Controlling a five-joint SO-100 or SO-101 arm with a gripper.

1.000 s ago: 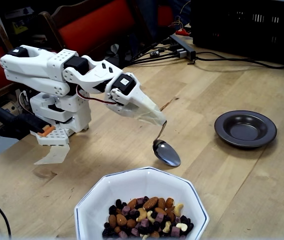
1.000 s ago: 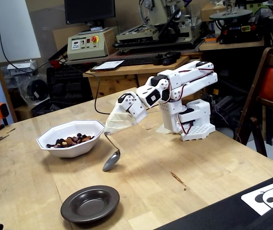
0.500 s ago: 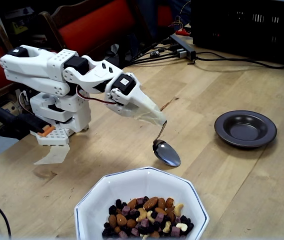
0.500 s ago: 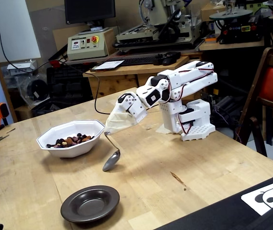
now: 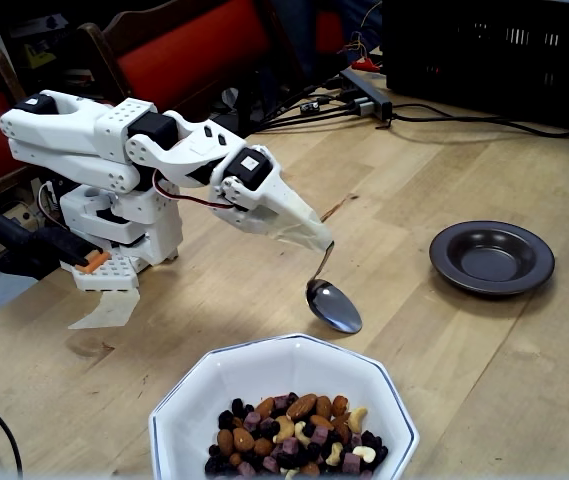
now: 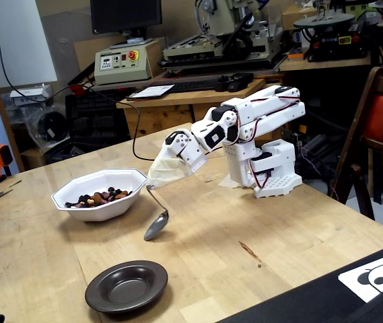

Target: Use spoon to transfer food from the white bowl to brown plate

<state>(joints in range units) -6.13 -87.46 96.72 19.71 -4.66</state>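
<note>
End effector (image 5: pixel 324 245) — clamped on spoon (image 5: pixel 332 303) handle, unmoved over the last second; spoon empty, hanging between white bowl (image 5: pixel 204 390) and brown plate (image 5: pixel 491 257). Food (image 5: pixel 294 435) unscooped — transfer not begun.

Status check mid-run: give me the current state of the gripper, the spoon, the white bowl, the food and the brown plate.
gripper: shut on the spoon's handle, held above the table.
spoon: hanging bowl-end down, empty, outside the white bowl.
white bowl: upright on the table, holding the food.
food: piled in the white bowl, none on the plate.
brown plate: upright on the table, empty.
</note>
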